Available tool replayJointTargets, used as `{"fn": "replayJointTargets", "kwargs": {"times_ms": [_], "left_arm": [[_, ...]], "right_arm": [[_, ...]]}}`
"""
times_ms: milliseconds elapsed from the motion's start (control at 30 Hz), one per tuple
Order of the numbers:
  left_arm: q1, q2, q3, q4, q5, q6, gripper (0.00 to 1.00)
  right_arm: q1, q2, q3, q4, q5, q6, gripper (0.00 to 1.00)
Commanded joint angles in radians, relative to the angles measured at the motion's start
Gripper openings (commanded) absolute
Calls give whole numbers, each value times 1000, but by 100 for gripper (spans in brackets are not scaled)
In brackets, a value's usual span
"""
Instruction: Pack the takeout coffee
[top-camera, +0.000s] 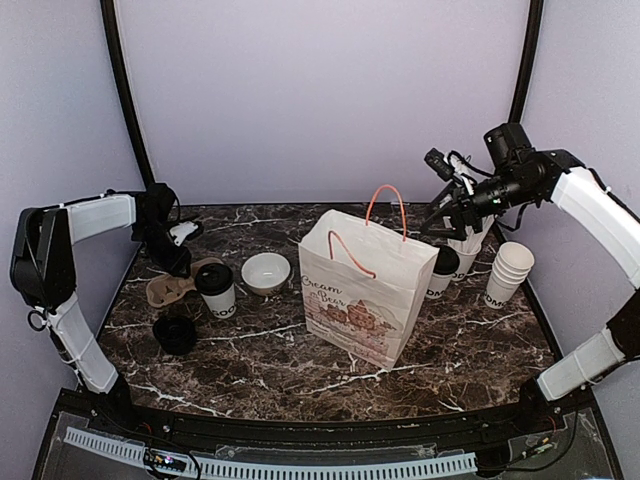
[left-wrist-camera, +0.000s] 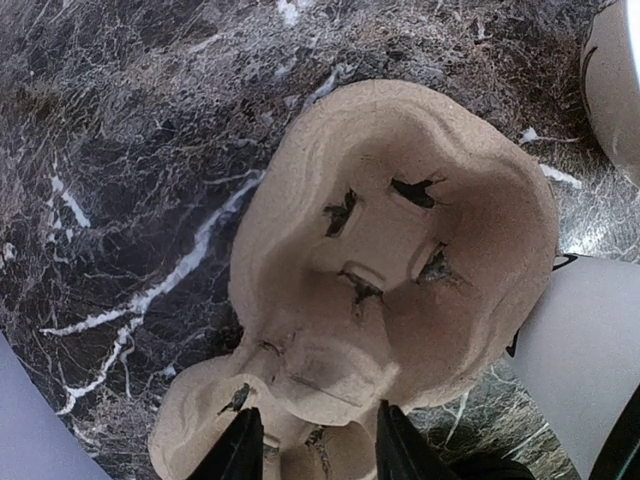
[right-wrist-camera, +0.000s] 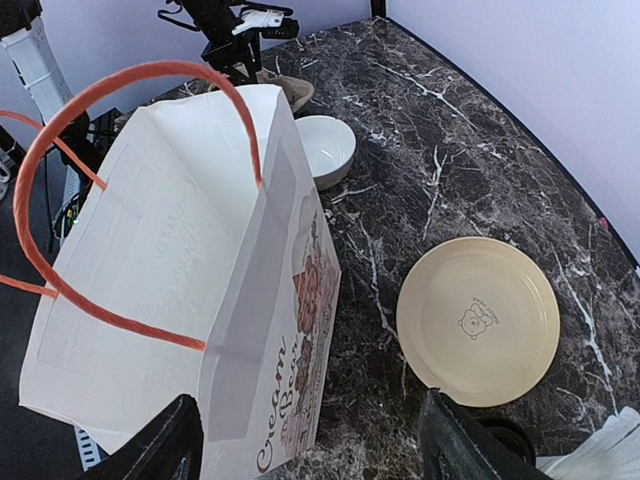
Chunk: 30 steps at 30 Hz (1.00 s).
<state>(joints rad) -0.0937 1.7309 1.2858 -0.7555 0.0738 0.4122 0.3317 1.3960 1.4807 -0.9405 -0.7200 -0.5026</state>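
My left gripper (left-wrist-camera: 318, 440) sat part open just over the pulp carrier (left-wrist-camera: 400, 250). My right gripper (right-wrist-camera: 315, 445) hung at upper right, fingers apart. One takeout coffee (top-camera: 215, 290) stood left of centre, a second takeout coffee (top-camera: 441, 270) right of the bag (top-camera: 360, 295).

Pale lilac walls (top-camera: 320, 90), dark marble table (top-camera: 280, 350)

1. From above, the light is soft, even and fairly bright; the pale walls (top-camera: 320, 90) show no hard shadows.
2. The paper bag (top-camera: 365, 300) casts only a faint shadow on the dark marble table (top-camera: 250, 370), toward 5 o'clock.
3. In the left wrist view the cardboard cup carrier (left-wrist-camera: 400, 260) is sharp; the left gripper (left-wrist-camera: 318, 448) at 6 o'clock is blurred.
4. The right wrist view bends at its edges; the right gripper (right-wrist-camera: 310, 450) at 6 o'clock is dark and soft, and the yellow plate (right-wrist-camera: 478, 320) is crisp.
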Motion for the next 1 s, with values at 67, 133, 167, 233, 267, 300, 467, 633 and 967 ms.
{"fn": "replayJointTargets", "kwargs": {"times_ms": [67,133,167,233,267,300,467,633,967], "left_arm": [[4,-15,-3,18,-8,52,42],[5,-5,5,15,-10,60,44],[5,8,9,11,-8,60,45],[5,22,21,-6,-6,59,45],[5,25,22,-12,-1,61,45],[5,28,20,-12,-1,62,45],[4,35,5,-9,13,70,47],[5,58,15,-13,10,68,48],[3,85,40,-15,36,59,42]], "right_arm": [[-5,0,-21,25,-34,-14,75],[-5,0,-20,25,-40,-13,74],[-5,0,-21,25,-41,-12,74],[-5,-2,-24,25,-40,-11,74],[-5,-1,-25,24,-39,-12,74],[-5,1,-25,22,-39,-11,74],[-5,4,-19,21,-39,-10,74],[-5,7,-26,27,-44,-9,74],[-5,3,-37,29,-44,-5,74]]}}
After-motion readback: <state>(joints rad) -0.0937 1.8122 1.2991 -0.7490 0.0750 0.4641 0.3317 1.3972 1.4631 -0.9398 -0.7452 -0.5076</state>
